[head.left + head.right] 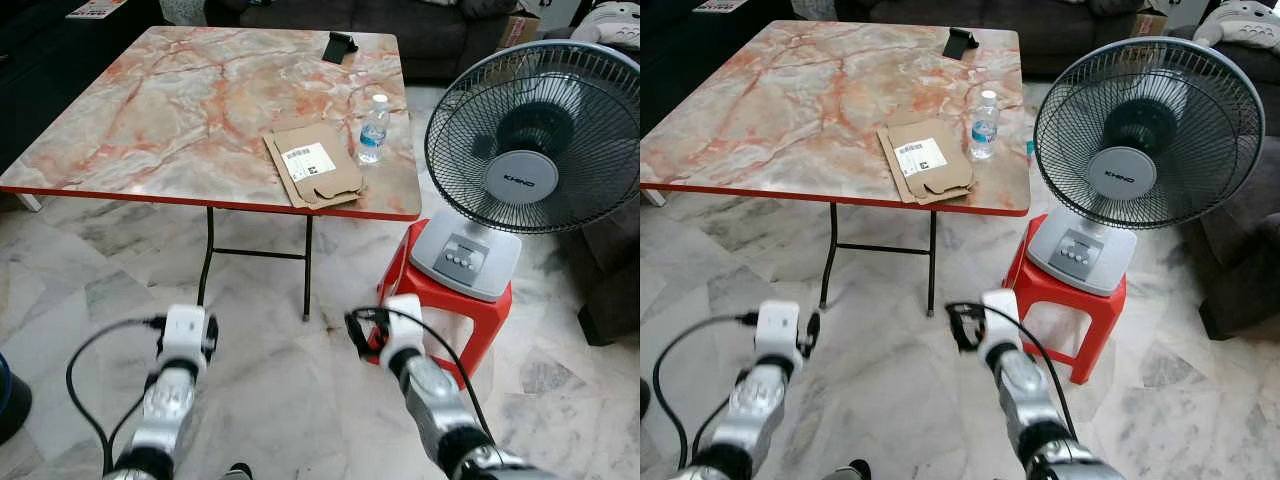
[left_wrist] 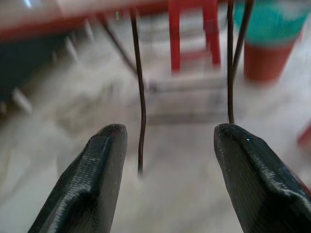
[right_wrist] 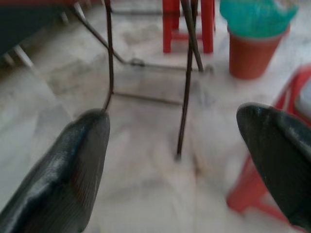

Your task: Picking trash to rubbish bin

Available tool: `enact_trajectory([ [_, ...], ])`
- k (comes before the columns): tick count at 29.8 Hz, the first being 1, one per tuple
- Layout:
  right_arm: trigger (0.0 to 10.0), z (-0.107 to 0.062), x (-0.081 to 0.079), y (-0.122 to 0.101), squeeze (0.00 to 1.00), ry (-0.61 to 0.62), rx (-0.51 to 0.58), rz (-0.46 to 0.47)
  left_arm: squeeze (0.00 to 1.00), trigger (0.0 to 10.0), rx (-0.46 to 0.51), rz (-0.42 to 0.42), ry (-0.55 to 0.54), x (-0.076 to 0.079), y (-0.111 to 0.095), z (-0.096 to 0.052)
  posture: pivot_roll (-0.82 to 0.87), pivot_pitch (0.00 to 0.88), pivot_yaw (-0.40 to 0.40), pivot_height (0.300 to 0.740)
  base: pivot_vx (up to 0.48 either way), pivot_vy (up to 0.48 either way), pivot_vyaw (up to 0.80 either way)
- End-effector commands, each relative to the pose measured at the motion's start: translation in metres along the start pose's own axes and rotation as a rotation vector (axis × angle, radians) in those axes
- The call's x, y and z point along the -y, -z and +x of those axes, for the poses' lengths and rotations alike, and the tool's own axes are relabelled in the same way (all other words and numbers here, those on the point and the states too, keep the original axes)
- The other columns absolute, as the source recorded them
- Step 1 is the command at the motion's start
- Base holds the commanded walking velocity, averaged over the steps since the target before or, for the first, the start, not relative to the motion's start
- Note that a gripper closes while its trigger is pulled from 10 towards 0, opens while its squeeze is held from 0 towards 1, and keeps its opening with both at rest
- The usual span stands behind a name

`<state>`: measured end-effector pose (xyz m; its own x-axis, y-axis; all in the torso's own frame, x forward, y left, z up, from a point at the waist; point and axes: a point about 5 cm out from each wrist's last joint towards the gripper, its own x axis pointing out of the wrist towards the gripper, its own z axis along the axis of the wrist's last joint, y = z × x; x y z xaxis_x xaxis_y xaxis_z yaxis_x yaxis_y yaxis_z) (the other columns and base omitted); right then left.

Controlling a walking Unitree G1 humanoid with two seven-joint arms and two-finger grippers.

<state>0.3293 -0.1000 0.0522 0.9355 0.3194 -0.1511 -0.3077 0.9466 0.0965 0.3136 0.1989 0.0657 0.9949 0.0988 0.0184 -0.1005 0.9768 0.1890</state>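
A: Start on the left. What is the left gripper [image 2: 167, 184] doing?

B: It hangs low over the marble floor [image 1: 280, 390] with its black fingers [image 2: 92, 184] spread wide and nothing between them. Ahead of it, in its wrist view, thin dark table legs [image 2: 141, 97] stand on the floor, blurred.

A: And the trash?

B: Up and ahead of both grippers, on the marbled tabletop [image 1: 180, 100] near its right front corner. A flattened cardboard box [image 1: 312, 166] with a white label lies there, well beyond the left gripper and a little to its right. Just beside the cardboard, on its right, a clear plastic bottle [image 1: 373, 128] stands upright. A small dark object [image 1: 340, 45] sits at the far edge of the tabletop; I cannot tell what it is.

A: The right gripper?

B: The right gripper [image 3: 175, 160] is also low over the floor, fingers wide apart and empty. Ahead of it, past the table legs, stands an orange bin [image 3: 255, 46] with a green liner.

A: Further right?

B: A red plastic stool [image 1: 450, 300] stands just to the right of the right gripper, carrying a grey table fan [image 1: 530, 150] that rises beside the tabletop's right edge.
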Motion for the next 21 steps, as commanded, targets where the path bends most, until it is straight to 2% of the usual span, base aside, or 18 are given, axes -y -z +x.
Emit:
enact_trajectory([
  [1,10.0,0.011,-0.004,-0.029,0.00,-0.011,0.123,-0.015,0.00,10.0,0.086,-0.004,-0.005,-0.002,-0.021,0.008,0.11,0.116,-0.009,0.740,0.000,0.000,0.00],
  [4,10.0,0.017,-0.009,-0.052,0.00,-0.033,0.205,-0.026,0.00,10.0,0.128,-0.060,0.014,0.005,-0.036,0.016,0.11,0.104,-0.007,0.740,0.000,0.000,0.00],
  [5,10.0,0.017,-0.009,-0.052,0.00,-0.033,0.205,-0.026,0.00,10.0,0.128,-0.060,0.014,0.005,-0.036,0.016,0.11,0.104,-0.007,0.740,0.000,0.000,0.00],
  [6,10.0,0.021,-0.010,-0.065,0.00,-0.028,0.248,-0.061,0.00,10.0,0.182,-0.055,0.031,0.009,-0.050,0.020,0.10,0.102,-0.008,0.740,0.000,0.000,0.00],
  [9,10.0,0.023,-0.011,-0.081,0.00,-0.026,0.316,-0.038,0.00,10.0,0.240,-0.064,0.037,0.014,-0.065,0.024,0.10,0.102,-0.008,0.740,0.000,0.000,0.00],
  [11,10.0,0.024,-0.013,-0.092,0.00,-0.023,0.361,-0.055,0.00,10.0,0.282,-0.098,0.043,0.018,-0.078,0.025,0.10,0.106,-0.009,0.740,0.000,0.000,0.00],
  [15,10.0,0.025,-0.019,-0.097,0.00,-0.046,0.382,-0.081,0.00,10.0,0.300,-0.088,0.039,0.019,-0.086,0.026,0.10,0.112,-0.008,0.740,0.000,0.000,0.00],
  [21,10.0,0.025,-0.026,-0.098,0.00,-0.068,0.390,-0.070,0.00,10.0,0.309,-0.086,0.038,0.020,-0.090,0.026,0.11,0.120,-0.008,0.740,0.293,0.000,0.00],
])
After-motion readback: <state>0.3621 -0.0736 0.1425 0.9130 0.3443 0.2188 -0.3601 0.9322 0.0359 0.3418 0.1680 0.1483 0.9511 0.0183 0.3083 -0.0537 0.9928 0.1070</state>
